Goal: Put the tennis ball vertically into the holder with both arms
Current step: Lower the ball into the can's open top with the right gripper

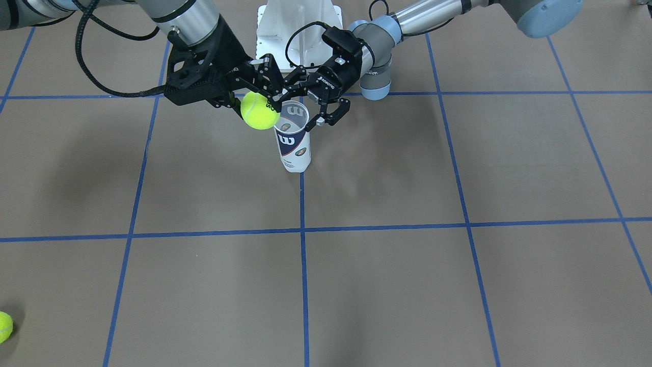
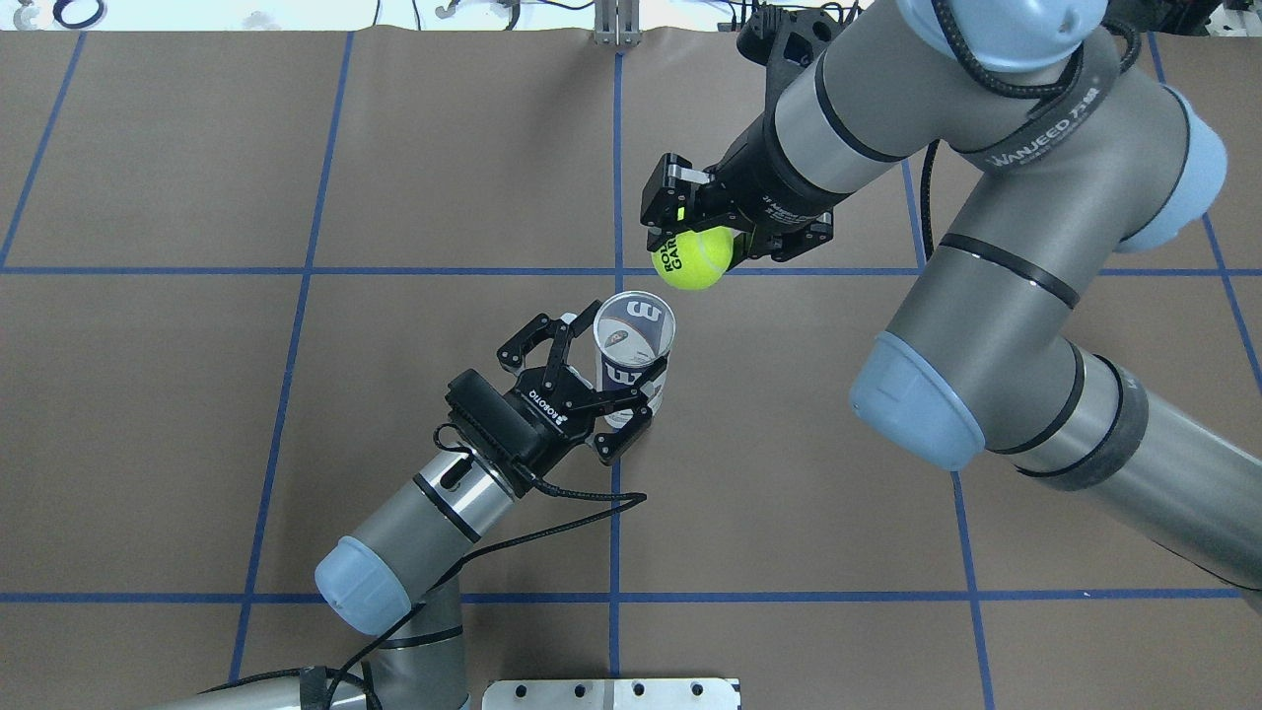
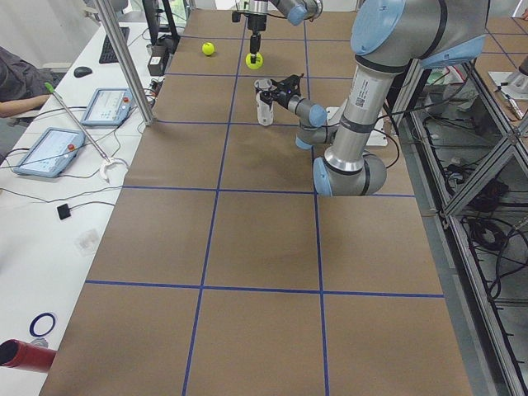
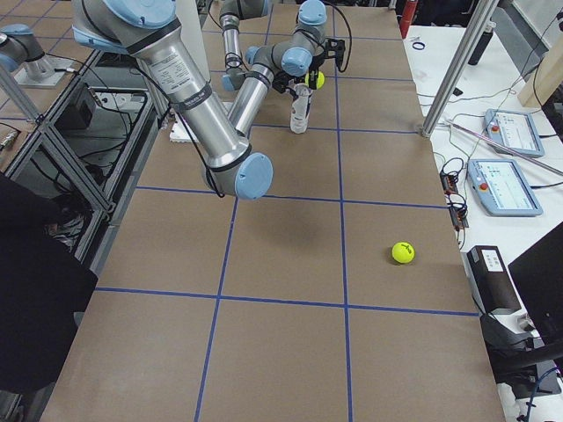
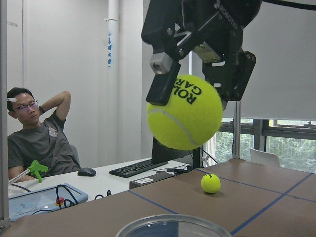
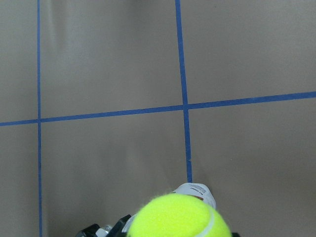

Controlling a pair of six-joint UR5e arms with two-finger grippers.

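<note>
The holder (image 1: 294, 148) stands upright on the table with its mouth open upward; it also shows in the overhead view (image 2: 625, 376). My left gripper (image 1: 302, 108) (image 2: 606, 367) is shut on it, one finger on each side below the rim. My right gripper (image 1: 257, 103) (image 2: 690, 247) is shut on a yellow tennis ball (image 1: 259, 110) (image 2: 693, 258). It holds the ball above rim height, just beside the mouth on the side away from the robot. The left wrist view shows the ball (image 5: 185, 112) above and beyond the holder's rim (image 5: 173, 224). The right wrist view shows the ball (image 6: 180, 217) over the holder (image 6: 195, 189).
A second tennis ball (image 1: 4, 326) (image 4: 403, 252) lies loose on the table, far off on the robot's right side. The white pedestal base (image 1: 298, 25) stands behind the holder, at the robot's edge. An operator (image 5: 34, 138) sits at a desk beyond the table.
</note>
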